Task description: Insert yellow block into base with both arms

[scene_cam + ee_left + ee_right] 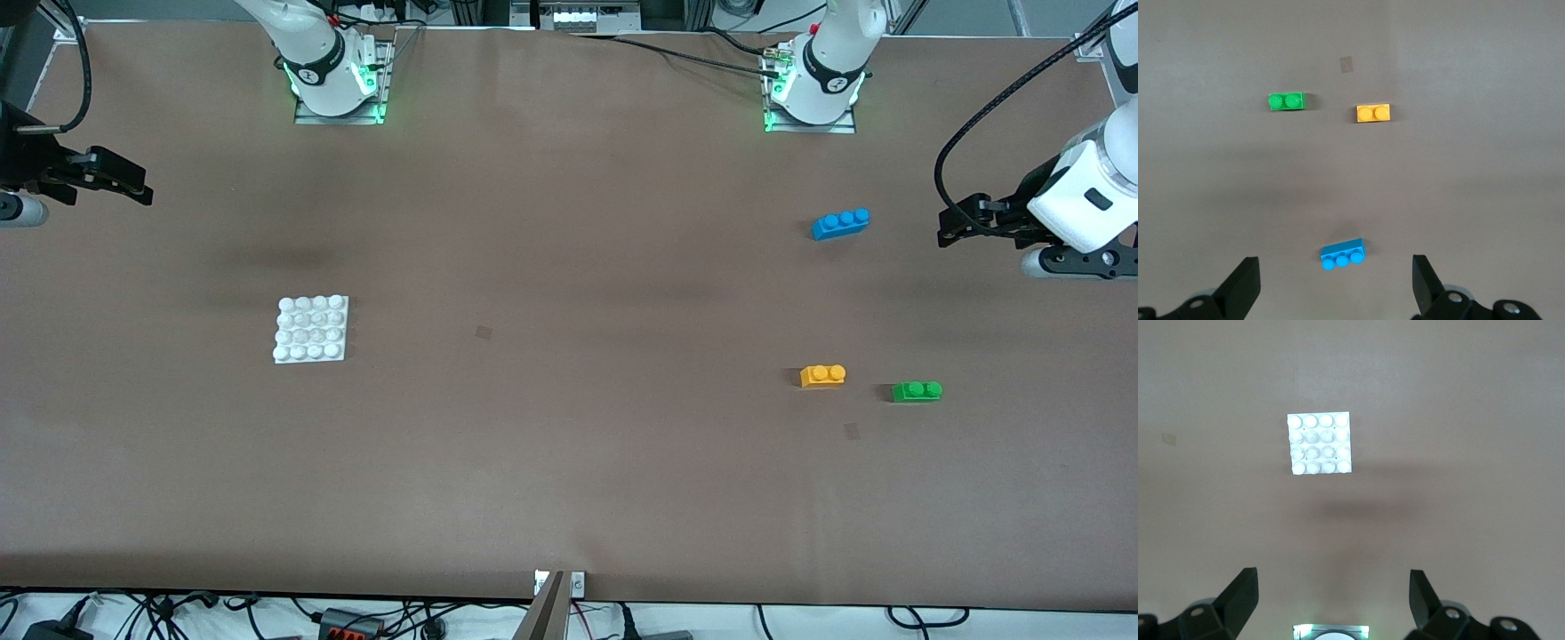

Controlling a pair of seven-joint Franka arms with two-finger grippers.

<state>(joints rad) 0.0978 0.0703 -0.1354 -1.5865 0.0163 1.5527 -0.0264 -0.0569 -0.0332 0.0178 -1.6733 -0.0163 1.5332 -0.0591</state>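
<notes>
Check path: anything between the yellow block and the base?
Nothing visible. Bare table lies between the yellow block and the base. The green brick sits beside the block, away from the base; the blue brick lies farther from the camera.

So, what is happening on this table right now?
Nothing is being held yet. The yellow block lies on the table toward the left arm's end, beside the green brick; the blue brick lies farther from the front camera. The base sits alone toward the right arm's end. The left gripper hangs open above the bricks, and the right gripper hangs open above the base's area.
</notes>
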